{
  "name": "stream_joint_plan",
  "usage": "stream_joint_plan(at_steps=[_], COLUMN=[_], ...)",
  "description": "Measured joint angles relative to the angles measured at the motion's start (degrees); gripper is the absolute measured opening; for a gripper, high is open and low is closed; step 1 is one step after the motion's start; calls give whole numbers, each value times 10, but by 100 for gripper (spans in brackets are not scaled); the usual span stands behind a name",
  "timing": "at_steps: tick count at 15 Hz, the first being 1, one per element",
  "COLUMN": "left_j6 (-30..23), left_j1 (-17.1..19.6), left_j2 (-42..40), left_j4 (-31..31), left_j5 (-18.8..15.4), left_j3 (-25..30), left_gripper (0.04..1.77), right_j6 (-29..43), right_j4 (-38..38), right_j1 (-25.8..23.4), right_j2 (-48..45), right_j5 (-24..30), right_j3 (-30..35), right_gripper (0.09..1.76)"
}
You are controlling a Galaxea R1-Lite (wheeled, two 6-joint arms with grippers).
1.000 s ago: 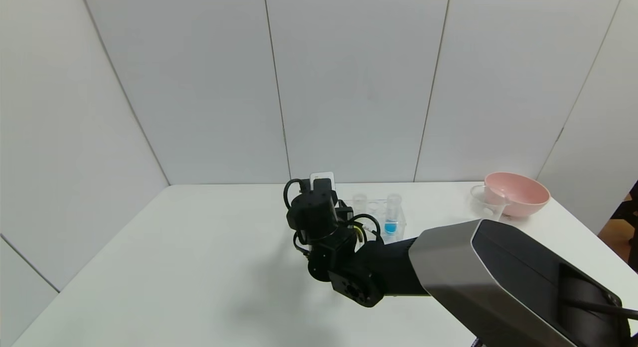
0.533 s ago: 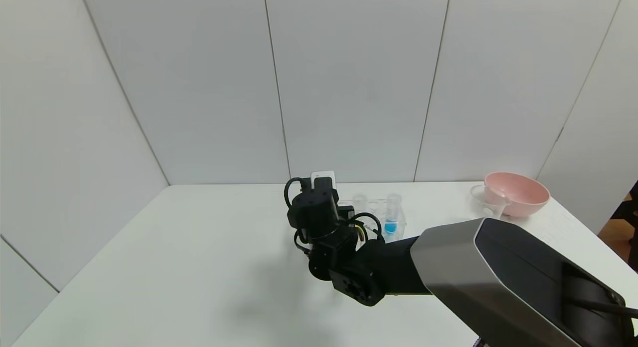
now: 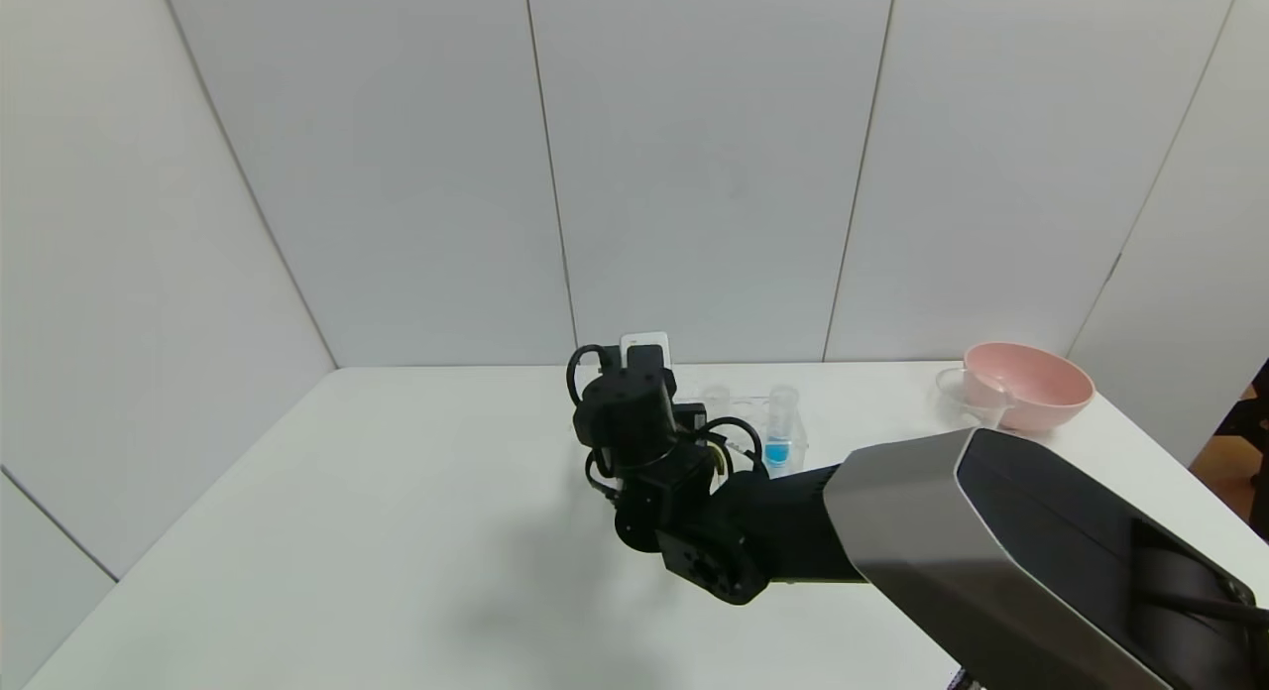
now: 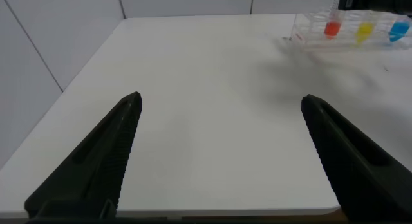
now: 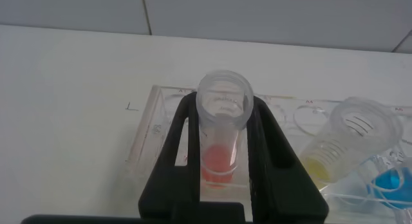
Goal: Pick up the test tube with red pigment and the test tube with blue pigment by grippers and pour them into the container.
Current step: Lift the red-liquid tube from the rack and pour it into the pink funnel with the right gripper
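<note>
My right gripper (image 5: 224,105) is shut on the test tube with red pigment (image 5: 219,161), one finger on each side below its rim, over the left end of the clear rack (image 5: 145,141). I cannot tell whether the tube's bottom is free of its hole. The test tube with blue pigment (image 3: 779,427) stands in the rack; it also shows in the right wrist view (image 5: 387,183). The container (image 3: 966,393), a small clear beaker, stands at the far right. In the head view my right wrist (image 3: 634,422) hides the fingers. My left gripper (image 4: 220,100) is open and empty over the table's near part.
A yellow-liquid tube (image 5: 342,145) stands in the rack between the red and blue ones. A pink bowl (image 3: 1031,383) sits just behind the beaker. My right arm's big grey link (image 3: 991,541) fills the front right. White walls close the table's back and sides.
My right wrist has shifted slightly up and back at the rack with the red tube in its fingers. Nothing else has moved.
</note>
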Motion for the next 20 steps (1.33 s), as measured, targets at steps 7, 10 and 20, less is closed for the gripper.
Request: stream_joint_plan(at_steps=[7, 10, 20], left_j6=[0, 0, 0], left_j1=[0, 0, 0], left_j2=[0, 0, 0], left_j4=[0, 0, 0], left_j5=[0, 0, 0], left_j3=[0, 0, 0], left_gripper=[176, 176, 176], right_j6=[-58, -61, -64], right_j4=[4, 4, -5], right_j1=[1, 5, 7], right_j2=[-83, -104, -186], right_j5=[9, 10, 102], right_j3=[-4, -4, 127], right_gripper=[49, 49, 49])
